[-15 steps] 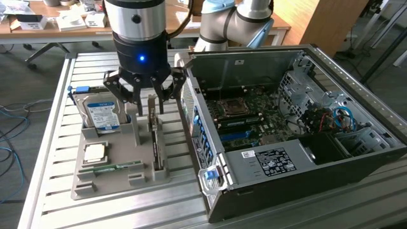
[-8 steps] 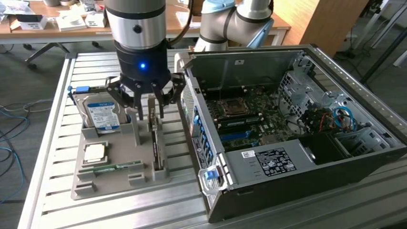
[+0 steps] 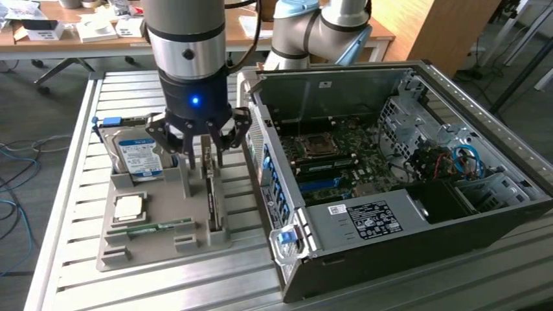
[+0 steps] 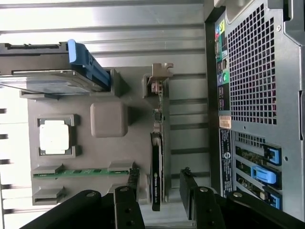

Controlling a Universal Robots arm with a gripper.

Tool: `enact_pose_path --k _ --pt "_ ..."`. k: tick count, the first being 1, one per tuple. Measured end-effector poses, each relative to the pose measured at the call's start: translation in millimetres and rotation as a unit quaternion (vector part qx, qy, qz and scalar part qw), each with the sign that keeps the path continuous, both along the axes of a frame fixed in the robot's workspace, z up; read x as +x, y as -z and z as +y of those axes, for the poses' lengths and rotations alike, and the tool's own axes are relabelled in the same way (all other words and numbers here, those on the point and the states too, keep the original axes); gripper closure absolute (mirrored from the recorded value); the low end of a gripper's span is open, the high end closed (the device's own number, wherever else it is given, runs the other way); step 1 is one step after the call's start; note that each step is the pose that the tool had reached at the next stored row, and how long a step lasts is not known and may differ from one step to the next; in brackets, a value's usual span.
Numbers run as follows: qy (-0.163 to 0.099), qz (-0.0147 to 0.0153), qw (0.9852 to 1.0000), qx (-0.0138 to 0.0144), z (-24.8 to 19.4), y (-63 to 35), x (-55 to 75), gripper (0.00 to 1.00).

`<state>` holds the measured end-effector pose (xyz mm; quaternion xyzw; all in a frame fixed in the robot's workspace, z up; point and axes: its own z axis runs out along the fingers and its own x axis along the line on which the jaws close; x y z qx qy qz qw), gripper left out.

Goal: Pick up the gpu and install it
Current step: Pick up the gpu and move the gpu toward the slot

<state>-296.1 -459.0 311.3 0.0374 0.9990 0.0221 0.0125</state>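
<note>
Gripper hovering over the gpu — jaws spread, nothing grasped.
Exterior view: the gpu is standing on edge in the grey tray, directly beneath the gripper, between the hard drive and the computer case. Wrist view: the fingers are straddling the card without touching it — its long axis is running between them toward the silver bracket.

Thin dark gpu upright in gray tray
</note>
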Motion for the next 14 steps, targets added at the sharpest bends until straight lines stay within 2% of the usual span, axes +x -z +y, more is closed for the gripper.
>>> enact_pose_path --k 14 --pt "0.0 0.0 1.0 -0.0001 0.0 25.4 -0.2 0.53"
